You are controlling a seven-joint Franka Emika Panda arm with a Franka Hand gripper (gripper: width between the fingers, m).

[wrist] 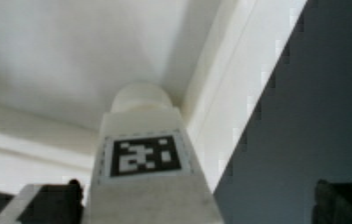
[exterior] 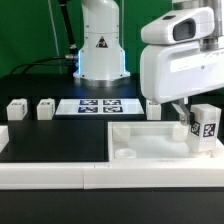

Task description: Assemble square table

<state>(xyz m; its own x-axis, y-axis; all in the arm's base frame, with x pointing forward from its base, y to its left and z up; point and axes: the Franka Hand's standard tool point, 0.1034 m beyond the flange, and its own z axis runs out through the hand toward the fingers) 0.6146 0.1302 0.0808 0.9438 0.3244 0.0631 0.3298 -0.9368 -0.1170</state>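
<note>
Though short, white tagged leg (wrist: 150, 150) upright

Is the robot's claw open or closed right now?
Open. In the wrist view the gripper has its dark fingers wide apart on either side of the white leg, not squeezing it.

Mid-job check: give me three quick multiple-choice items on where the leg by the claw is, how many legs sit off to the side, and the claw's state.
1. Where does the leg nearest the claw stand?
A. On the marker board
B. At the slab's end on the exterior view's right
C. Against the robot base

2. How many legs stand in the far corner at the exterior view's left?
A. None
B. Two
C. Four

3. The claw is:
A. Open
B. Shut on a leg
C. Shut, empty

Key: 1 B, the leg stands upright at the slab there. 2 B, the two legs stand side by side. 3 A, the claw straddles the leg with fingers apart.
</note>
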